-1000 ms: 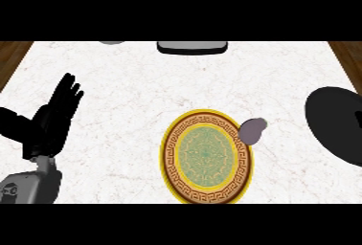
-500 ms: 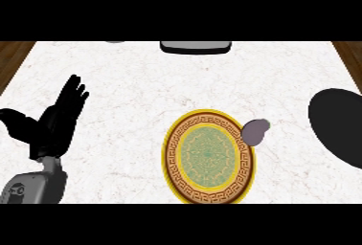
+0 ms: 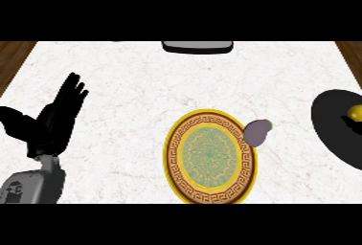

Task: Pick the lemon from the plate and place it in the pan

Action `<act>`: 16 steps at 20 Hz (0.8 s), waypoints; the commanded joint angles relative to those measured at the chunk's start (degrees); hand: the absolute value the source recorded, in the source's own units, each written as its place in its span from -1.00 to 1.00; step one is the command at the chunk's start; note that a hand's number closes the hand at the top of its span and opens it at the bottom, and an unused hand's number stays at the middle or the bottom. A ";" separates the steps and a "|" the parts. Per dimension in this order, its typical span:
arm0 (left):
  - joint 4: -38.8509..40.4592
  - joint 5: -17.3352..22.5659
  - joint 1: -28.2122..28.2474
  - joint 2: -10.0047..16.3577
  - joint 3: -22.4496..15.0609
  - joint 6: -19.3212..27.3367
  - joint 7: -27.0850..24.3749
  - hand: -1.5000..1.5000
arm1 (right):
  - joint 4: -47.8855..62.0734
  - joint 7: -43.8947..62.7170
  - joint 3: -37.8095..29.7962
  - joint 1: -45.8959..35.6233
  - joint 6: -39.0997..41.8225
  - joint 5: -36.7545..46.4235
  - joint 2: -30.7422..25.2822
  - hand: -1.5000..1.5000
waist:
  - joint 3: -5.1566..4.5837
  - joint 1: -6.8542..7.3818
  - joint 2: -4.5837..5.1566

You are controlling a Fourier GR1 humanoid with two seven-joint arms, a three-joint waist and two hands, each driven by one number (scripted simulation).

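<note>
At the far left of the frame, the left hand [image 3: 51,125] stands over the white marble counter [image 3: 141,95] with its palm flat and its black fingers [image 3: 73,91] straight and spread, pointing toward the upper edge, while the thumb juts out toward the left border; it holds nothing and touches none of the objects. Below it, in the lower left corner, the grey forearm [image 3: 32,187] comes up from the bottom edge. A strip of brown wood [image 3: 14,52] shows beyond the counter in the upper left corner. Further right, at the top centre, a dark, flat, round-cornered object [image 3: 198,46] lies at the counter's far edge, cut off by the upper band, so what it is cannot be told. Below it, slightly right of centre and toward the lower part of the frame, sits the plate [image 3: 175,158], yellow-rimmed with a brown key-pattern band and a pale green patterned middle that is fully in sight. Touching the plate's upper right rim is a small grey-purple lump [image 3: 257,132], which lies mostly on the counter just beside the plate; its kind is not clear. Well apart from the plate, at the right edge of the frame, the black pan [image 3: 336,139] appears as a broad dark shape, partly cut off by the border. The lemon [image 3: 356,113] shows as a small yellow round against the pan's black, in its upper part, hard against the right edge of the frame and far from the left hand.
</note>
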 commanded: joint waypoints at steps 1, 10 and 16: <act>1.06 0.13 -0.93 1.14 0.71 -1.35 -1.23 0.00 | 10.90 2.66 -1.47 -4.29 0.95 0.41 -0.15 -1.00 | 0.02 0.36 0.19; -0.33 -2.24 -0.39 -2.09 -1.47 2.06 0.12 0.00 | 18.99 -13.17 -8.58 -7.42 8.13 -6.93 -3.79 -1.00 | 0.13 -0.34 0.13; 2.21 -0.58 -1.03 0.05 1.64 0.53 -0.84 0.00 | 21.58 -19.87 -18.31 -3.89 18.72 -17.51 -7.66 -1.00 | 0.11 -1.75 0.03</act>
